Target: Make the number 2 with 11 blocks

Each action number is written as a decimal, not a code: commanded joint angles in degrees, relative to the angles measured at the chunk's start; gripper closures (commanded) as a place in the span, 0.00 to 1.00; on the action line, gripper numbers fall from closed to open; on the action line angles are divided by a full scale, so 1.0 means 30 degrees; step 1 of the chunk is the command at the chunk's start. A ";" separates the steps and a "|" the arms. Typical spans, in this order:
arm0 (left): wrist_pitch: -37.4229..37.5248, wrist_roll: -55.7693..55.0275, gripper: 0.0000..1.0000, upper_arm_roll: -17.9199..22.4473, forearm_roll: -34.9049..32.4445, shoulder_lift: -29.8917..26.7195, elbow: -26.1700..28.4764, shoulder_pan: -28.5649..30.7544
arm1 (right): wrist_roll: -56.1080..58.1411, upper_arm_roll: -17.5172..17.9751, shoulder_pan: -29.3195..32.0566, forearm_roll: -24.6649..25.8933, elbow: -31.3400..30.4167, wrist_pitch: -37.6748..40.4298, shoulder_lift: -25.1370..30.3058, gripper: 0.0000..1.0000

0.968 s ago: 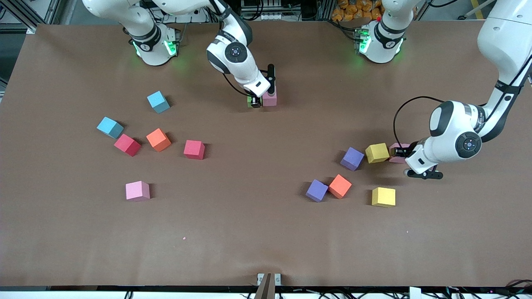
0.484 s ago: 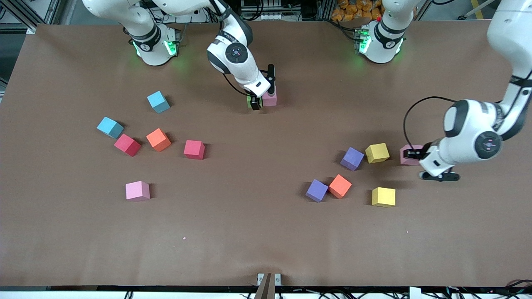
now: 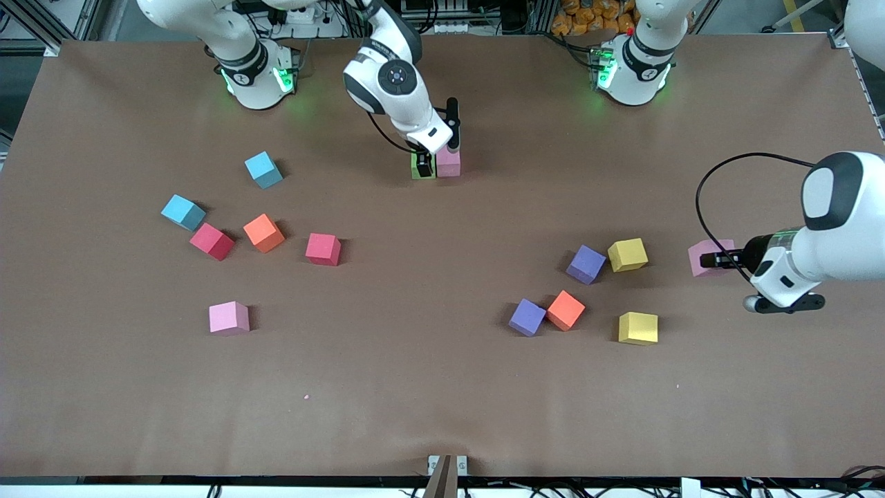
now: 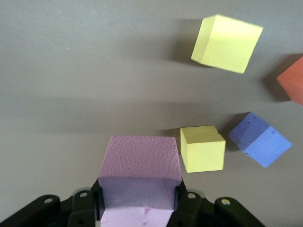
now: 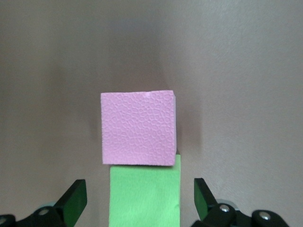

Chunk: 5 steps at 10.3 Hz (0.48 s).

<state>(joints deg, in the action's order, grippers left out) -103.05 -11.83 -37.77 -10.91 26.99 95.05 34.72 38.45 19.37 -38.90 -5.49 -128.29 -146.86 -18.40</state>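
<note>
Left claw (image 3: 712, 260) clamped on a pink block (image 3: 705, 257), up over the left arm's end of the tabletop (image 3: 442, 387). Left wrist view shows the clamp (image 4: 139, 165); front view shows most of the block clear of the arm.

Right claw (image 3: 435, 155) wide, straddling the green block (image 5: 144, 196), which touches a second pink block (image 5: 138, 127); green is half hidden in front view.

Other blocks lie scattered: red, orange, purple, yellow, pink.

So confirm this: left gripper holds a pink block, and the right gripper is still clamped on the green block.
Wrong on the right gripper: its fingers stand open around the green block, as the right wrist view shows. The left gripper does hold a pink block.
</note>
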 commanded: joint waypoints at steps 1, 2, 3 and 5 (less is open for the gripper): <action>0.0656 -0.2140 0.65 -0.0035 0.0473 -0.0001 -0.0774 -0.1023 | -0.0162 -0.0069 0.0190 0.0100 -0.0275 0.1631 0.1877 0.00; 0.0716 -0.3513 0.65 -0.0413 0.0502 -0.0003 -0.0775 -0.1520 | 0.0534 -0.0069 0.0975 0.0100 -0.0275 0.3032 0.3016 0.00; 0.0745 -0.5238 0.65 -0.0881 0.0503 -0.0003 -0.0746 -0.1757 | 0.1614 -0.0069 0.1911 0.0100 -0.0275 0.4554 0.3956 0.00; 0.0746 -0.7588 0.68 -0.1760 0.0706 0.0143 -0.0746 -0.1935 | 0.2123 -0.0098 0.3788 0.0100 -0.0304 0.6816 0.5570 0.00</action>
<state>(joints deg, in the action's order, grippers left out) -102.13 -30.70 -41.72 -10.30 27.11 93.71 28.88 43.24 18.75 -31.13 -5.46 -127.84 -130.08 -6.25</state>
